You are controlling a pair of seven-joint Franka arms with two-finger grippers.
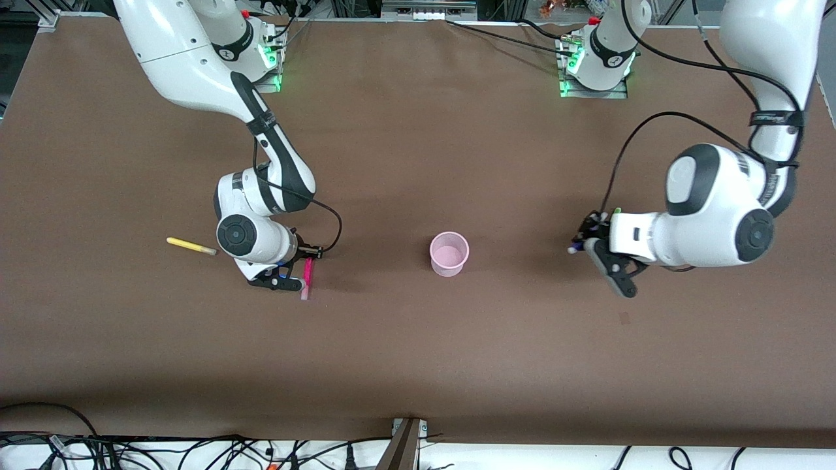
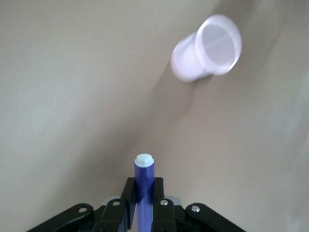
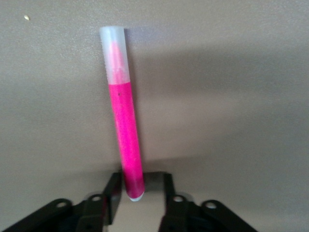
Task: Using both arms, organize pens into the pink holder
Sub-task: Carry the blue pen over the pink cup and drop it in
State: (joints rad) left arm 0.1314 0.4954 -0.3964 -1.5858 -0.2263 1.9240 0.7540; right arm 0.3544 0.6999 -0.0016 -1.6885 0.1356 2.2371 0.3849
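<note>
My left tool [image 2: 143, 212] pinches the purple pen [image 2: 144, 186], cup [image 1: 449, 253] nearby. My right tool [image 3: 140, 193] straddles the magenta pen [image 3: 123, 121], fingers spread. Yellow pen [image 1: 190, 246] lies on the surface [image 1: 418, 163].

your left hand [image 2: 143, 205] is clamped on the purple pen [image 2: 144, 181], pale end out; the pink holder [image 2: 206, 47] stands apart on the table [image 2: 72, 96].

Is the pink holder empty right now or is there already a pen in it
Empty. The front view looks down into the upright pink holder and shows only its bare pink bottom; the left wrist view shows nothing inside either.
</note>
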